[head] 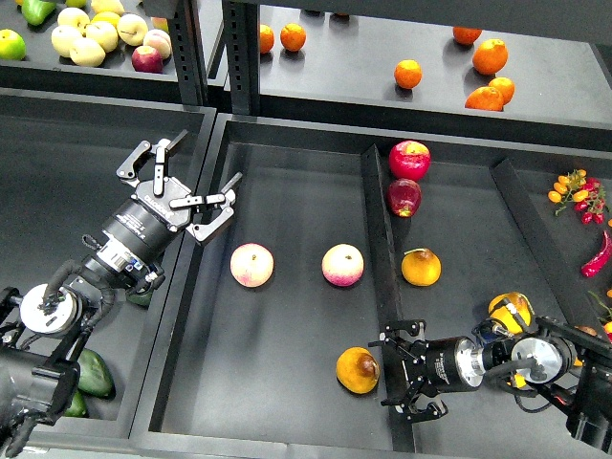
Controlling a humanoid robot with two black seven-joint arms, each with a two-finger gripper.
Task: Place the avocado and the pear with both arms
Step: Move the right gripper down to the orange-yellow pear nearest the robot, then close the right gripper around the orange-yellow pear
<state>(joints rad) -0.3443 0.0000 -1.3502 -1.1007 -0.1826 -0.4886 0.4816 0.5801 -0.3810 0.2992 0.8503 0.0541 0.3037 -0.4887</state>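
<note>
The pear (pixel 357 370), yellow-orange with a dark blotch, lies at the front right of the middle tray (pixel 287 325). My right gripper (pixel 390 373) is open just right of it, over the divider, jaws facing it and not touching. My left gripper (pixel 205 164) is open and empty over the wall between the left bin and the middle tray. A dark green avocado (pixel 94 373) lies in the left bin below my left arm. Others beside it are partly hidden by the arm.
Two pink-yellow round fruits (pixel 251 265) (pixel 342 265) lie mid-tray. Two red apples (pixel 408 160) and a yellow-orange fruit (pixel 421 267) are in the right tray, and another yellow fruit (pixel 510 310) sits by my right wrist. Oranges (pixel 490 55) and pale apples (pixel 91 38) are on the back shelf. Chillies (pixel 595 256) lie far right.
</note>
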